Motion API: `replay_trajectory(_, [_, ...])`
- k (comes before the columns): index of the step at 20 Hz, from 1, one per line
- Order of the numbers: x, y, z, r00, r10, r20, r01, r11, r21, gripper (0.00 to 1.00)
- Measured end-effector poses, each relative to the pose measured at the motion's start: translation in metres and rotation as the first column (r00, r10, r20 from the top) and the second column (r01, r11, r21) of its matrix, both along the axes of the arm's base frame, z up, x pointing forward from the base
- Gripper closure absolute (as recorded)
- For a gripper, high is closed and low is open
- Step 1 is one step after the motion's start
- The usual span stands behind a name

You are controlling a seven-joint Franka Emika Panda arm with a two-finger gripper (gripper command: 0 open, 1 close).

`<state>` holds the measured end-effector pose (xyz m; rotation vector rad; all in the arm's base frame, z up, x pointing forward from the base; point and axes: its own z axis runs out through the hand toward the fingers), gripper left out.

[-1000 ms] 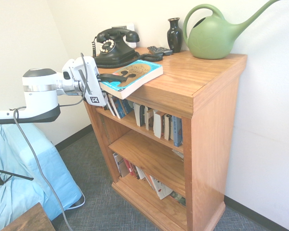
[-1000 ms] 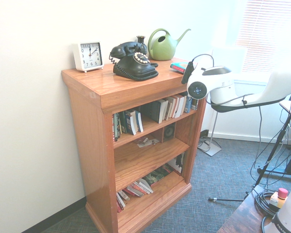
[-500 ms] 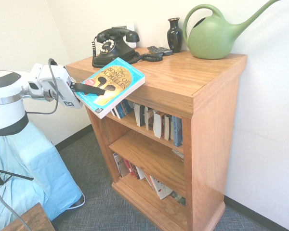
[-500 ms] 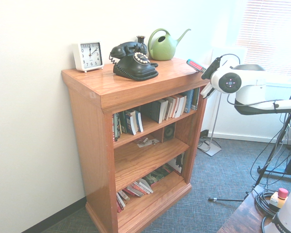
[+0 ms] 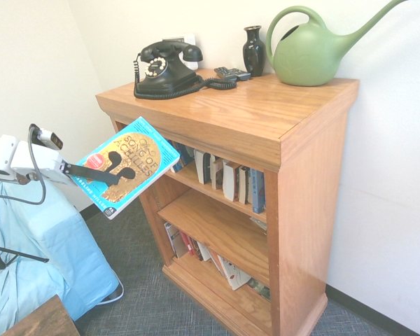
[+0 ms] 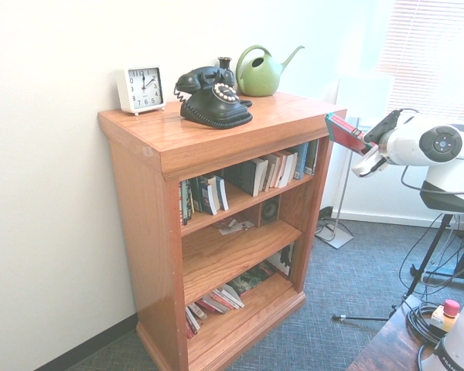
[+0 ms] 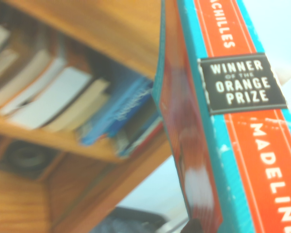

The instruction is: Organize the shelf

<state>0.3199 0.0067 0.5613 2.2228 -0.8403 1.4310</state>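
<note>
On the left of the first exterior view, the end effector (image 5: 91, 173) is clamping a turquoise paperback book (image 5: 126, 166) between two thin dark fingers (image 5: 98, 175), holding it out in the air just beside the shelf's left front corner, tilted with its gold and black cover facing up. The shelf (image 5: 266, 126), warm orange-brown wood with a glossy grained top and a thick overhanging edge, is standing against the pale wall.

Along the back edge of its top, a black rotary telephone (image 5: 164, 68) with a coiled cord is sitting at the left, then a small dark glossy vase (image 5: 253, 50), then a rounded matte green watering can (image 5: 315, 50) with a long spout at the right back corner. A dark remote (image 5: 231, 73) is lying just beside the vase. Upright books (image 5: 227, 178) are filling the upper tier; more are leaning on the bottom tier.

The second exterior view is giving the opposite side: a white square clock (image 6: 140, 89) is standing at the back left corner of the top, hidden from the first camera. Here the book (image 6: 345, 133) is showing edge-on, red and teal, off the right front corner, apart from the wood.

The wrist view is adding the spine (image 7: 242, 121): orange on turquoise, with a black "Winner of the Orange Prize" badge, and blurred shelved books behind.
</note>
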Motion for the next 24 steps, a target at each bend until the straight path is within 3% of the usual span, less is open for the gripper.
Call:
replay_trajectory(10, [0.017,0.088,-0.081,0.981,0.137,-0.14,-0.104,0.97,0.219,1.0])
replay_trajectory(17, [0.058,0.088,-0.103,0.974,0.179,-0.142,-0.121,0.932,0.342,1.0])
replay_trajectory(24, [0.105,0.103,-0.103,0.969,0.226,-0.104,-0.152,0.869,0.471,1.0])
